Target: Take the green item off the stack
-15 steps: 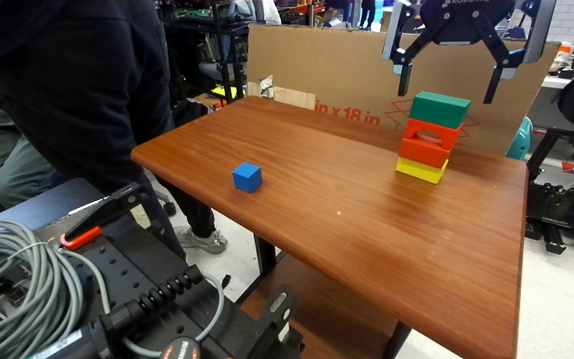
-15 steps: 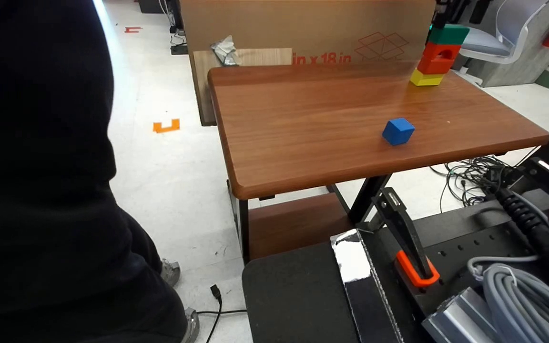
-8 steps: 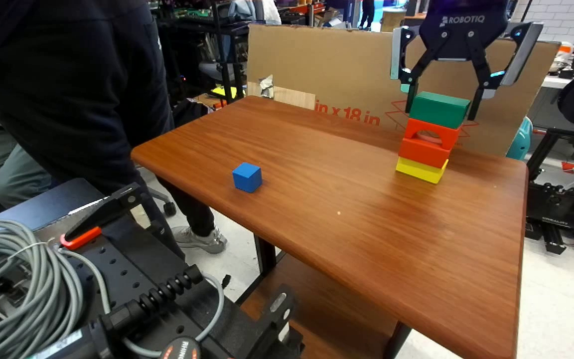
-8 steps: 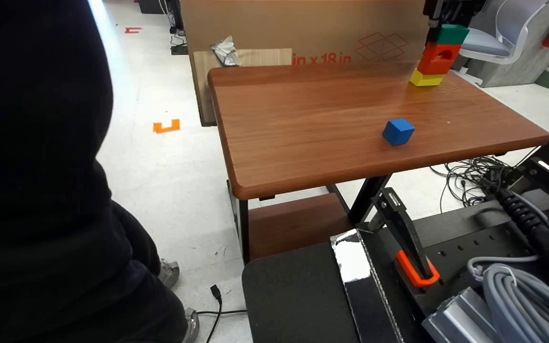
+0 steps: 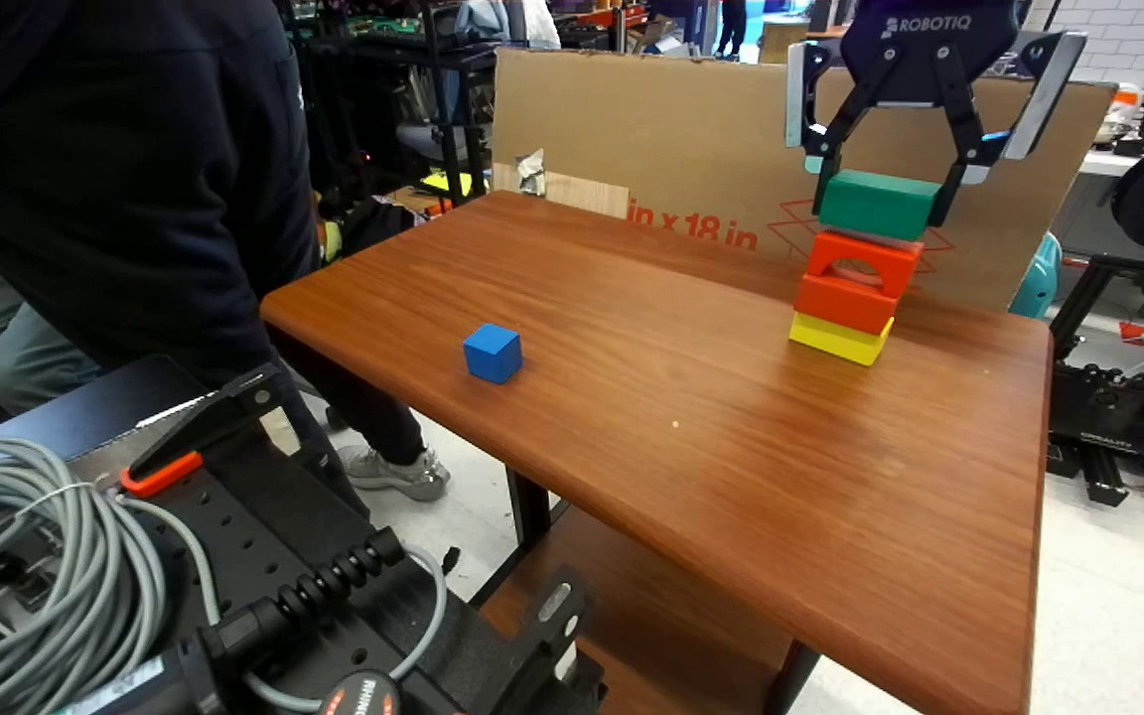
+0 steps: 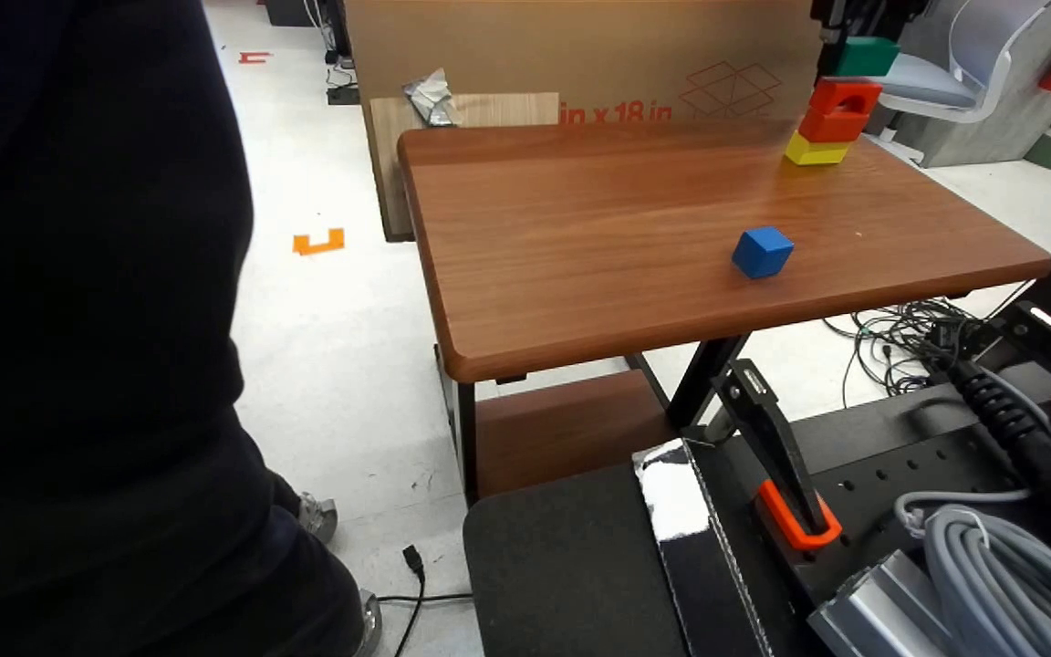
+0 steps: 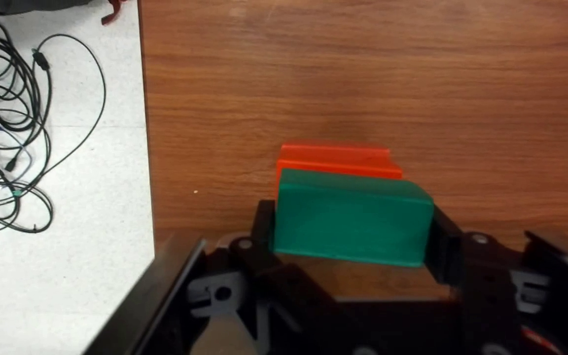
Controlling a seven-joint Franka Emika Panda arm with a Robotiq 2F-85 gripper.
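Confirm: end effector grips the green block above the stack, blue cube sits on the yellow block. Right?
No: the blue cube sits on the table, as both exterior views show. The end effector does grip the green block above the stack.

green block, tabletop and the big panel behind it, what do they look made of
Green block: perhaps painted wood or plastic; smooth, evenly coloured, slight sheen. Tabletop: wood or wood-look laminate, slightly glossy; brown grain and soft reflections. Panel: probably cardboard, matte; plain brown with red printing.
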